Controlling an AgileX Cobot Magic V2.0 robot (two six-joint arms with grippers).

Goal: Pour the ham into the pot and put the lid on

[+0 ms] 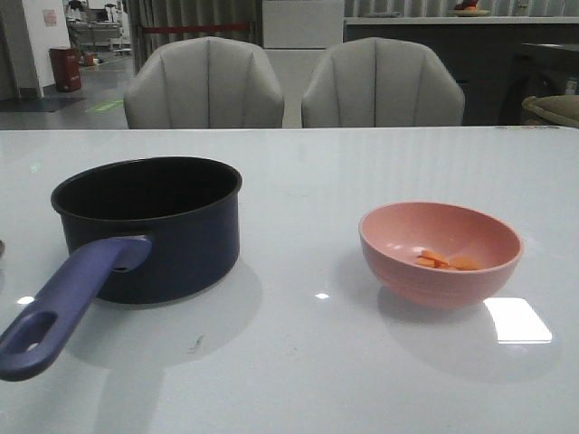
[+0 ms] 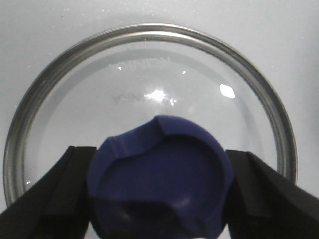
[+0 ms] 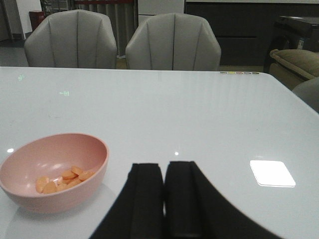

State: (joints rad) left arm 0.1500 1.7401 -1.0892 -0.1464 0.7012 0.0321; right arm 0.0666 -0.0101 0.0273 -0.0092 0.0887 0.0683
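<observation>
The ham (image 1: pixel 445 262), light and loose, sat in a pink bowl (image 1: pixel 398 271) at lower right, the pot (image 1: pixel 181 244) at left; left fingers (image 2: pixel 60 194) flanked the breakable glass lid's (image 2: pixel 149 69) knob (image 2: pixel 159 179), right fingers (image 3: pixel 149 199) pressed together, faint mirrored lettering unreadable.

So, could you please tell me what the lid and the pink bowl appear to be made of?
The lid looks like clear glass with a thin brushed-metal rim: the pale table shows through it and lights glint off it. Its blue knob looks like matte plastic or silicone. The bowl has a dull, even pink surface, probably plastic or melamine, though ceramic cannot be ruled out.
</observation>
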